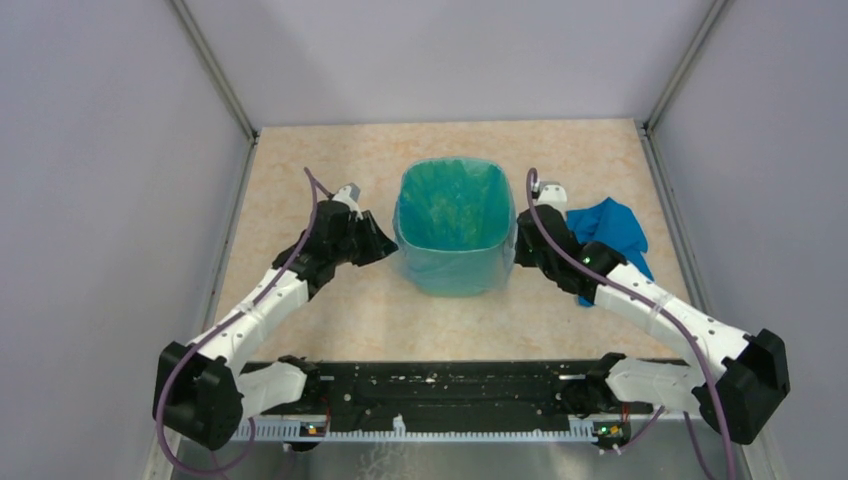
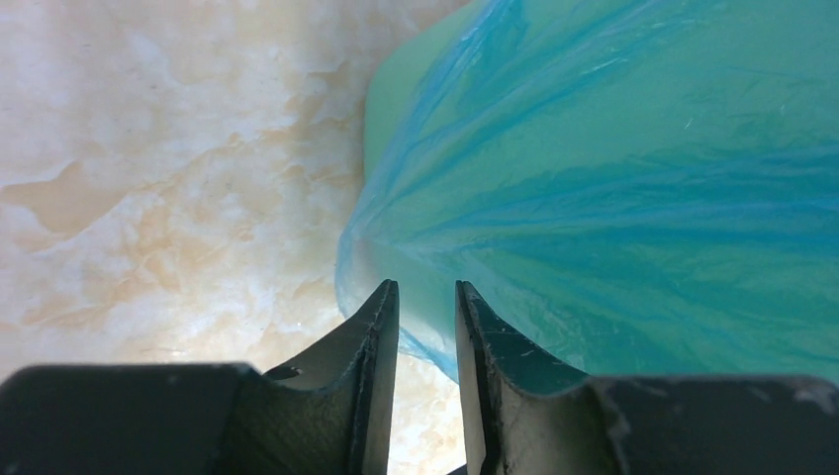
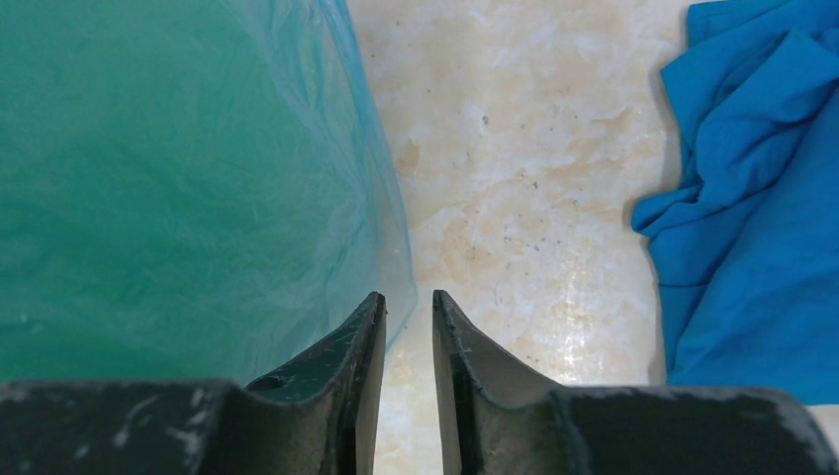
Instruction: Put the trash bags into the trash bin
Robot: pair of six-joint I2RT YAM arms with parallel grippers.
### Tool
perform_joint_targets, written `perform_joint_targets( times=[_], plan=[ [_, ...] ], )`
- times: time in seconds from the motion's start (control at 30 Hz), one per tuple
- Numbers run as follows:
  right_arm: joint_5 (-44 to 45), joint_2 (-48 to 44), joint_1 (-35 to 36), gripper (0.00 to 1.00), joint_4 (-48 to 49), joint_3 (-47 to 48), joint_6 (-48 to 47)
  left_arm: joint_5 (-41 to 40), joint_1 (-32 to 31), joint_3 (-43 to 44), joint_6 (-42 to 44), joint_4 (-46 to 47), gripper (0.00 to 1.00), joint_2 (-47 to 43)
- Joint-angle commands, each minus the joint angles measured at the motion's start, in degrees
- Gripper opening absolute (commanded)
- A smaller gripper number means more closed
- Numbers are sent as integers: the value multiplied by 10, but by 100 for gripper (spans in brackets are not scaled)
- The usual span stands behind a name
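Observation:
The mint-green trash bin (image 1: 455, 170) stands upright mid-table. The light blue translucent trash bag (image 1: 450, 268) lines it and is folded over the rim, hanging down the outer walls. My left gripper (image 1: 388, 248) is beside the bin's left wall, jaws a little apart with nothing between them (image 2: 427, 289). The bag's film (image 2: 613, 178) and a bare strip of the bin (image 2: 396, 109) lie just ahead of it. My right gripper (image 1: 520, 250) is beside the bin's right wall, also slightly apart and empty (image 3: 409, 297), with the bag's loose edge (image 3: 381, 228) just left of its tips.
A crumpled blue cloth (image 1: 608, 232) lies on the table right of the bin, close behind my right arm; it also shows in the right wrist view (image 3: 752, 198). Grey walls enclose the beige marbled tabletop (image 1: 330, 310) on three sides.

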Motion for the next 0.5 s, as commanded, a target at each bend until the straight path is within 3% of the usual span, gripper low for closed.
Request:
perform_joint_targets(
  times=[0.0,0.3,0.47],
  plan=[
    [27,-44,-2,28,-30,38,-9,-38,4,29,36,-26,36,-36],
    [49,-120,-2,64,-65,72,-25,-31,4,68,114,-65,54,-97],
    [33,-172,-2,84,-48,88,-30,1,4,90,143,-79,75,-119]
  ],
)
